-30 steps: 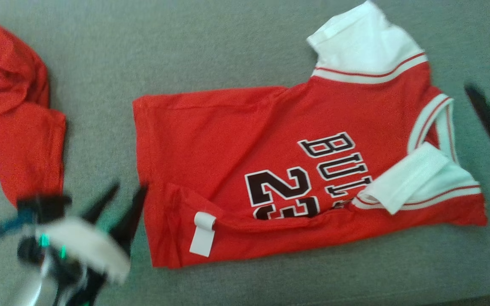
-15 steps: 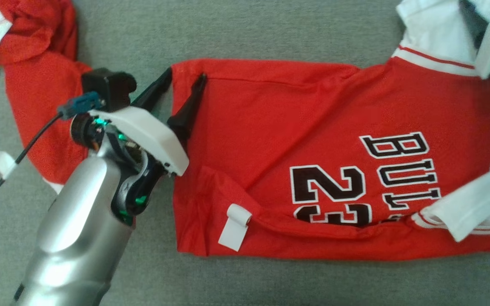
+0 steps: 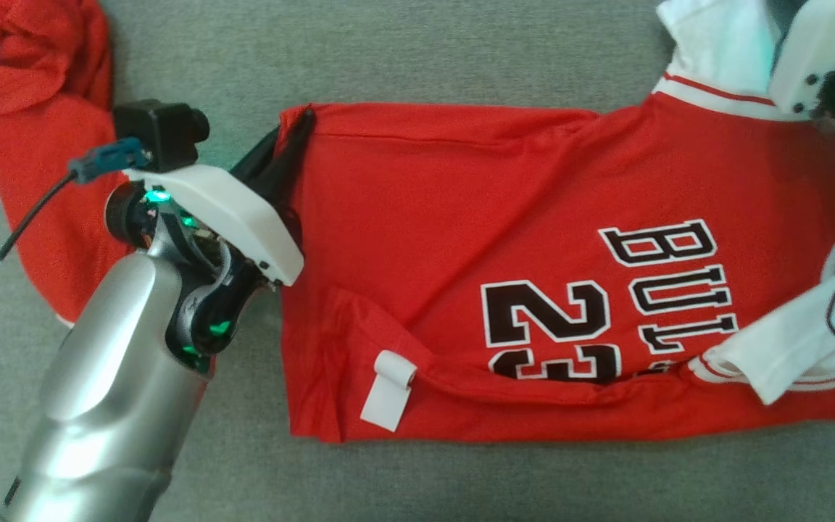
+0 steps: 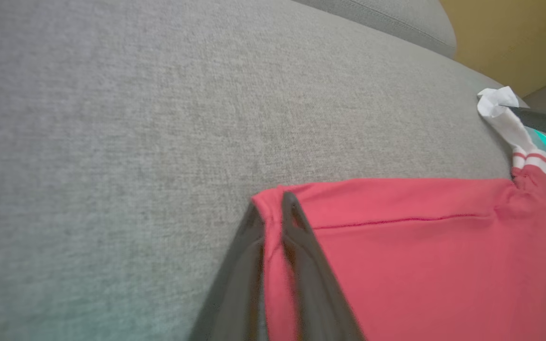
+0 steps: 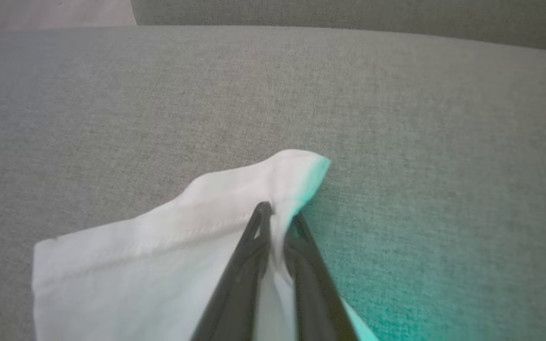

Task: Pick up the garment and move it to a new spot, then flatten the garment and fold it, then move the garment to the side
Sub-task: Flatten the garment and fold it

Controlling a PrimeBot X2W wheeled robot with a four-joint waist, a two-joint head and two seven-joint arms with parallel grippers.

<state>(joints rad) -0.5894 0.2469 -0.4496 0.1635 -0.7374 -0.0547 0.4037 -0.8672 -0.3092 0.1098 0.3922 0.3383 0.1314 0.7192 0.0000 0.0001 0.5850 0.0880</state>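
Grey cushion point(image 3: 461, 51): red jersey point(image 3: 446, 210) lying centred, gripped at both ends.
Left gripper point(image 4: 273, 208) clamps the hem corner, right gripper point(image 5: 278, 213) the white sleeve point(image 5: 159, 246); both bites look shallow, so an uneven lift could pull fabric free. Long axis runs left–right, hem left, collar right.

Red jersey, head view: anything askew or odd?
Yes. The red basketball jersey isn't flat: its near edge is folded up over the bottom of the black 23, and a white sleeve is flipped onto the chest. A second red garment lies crumpled at upper left.
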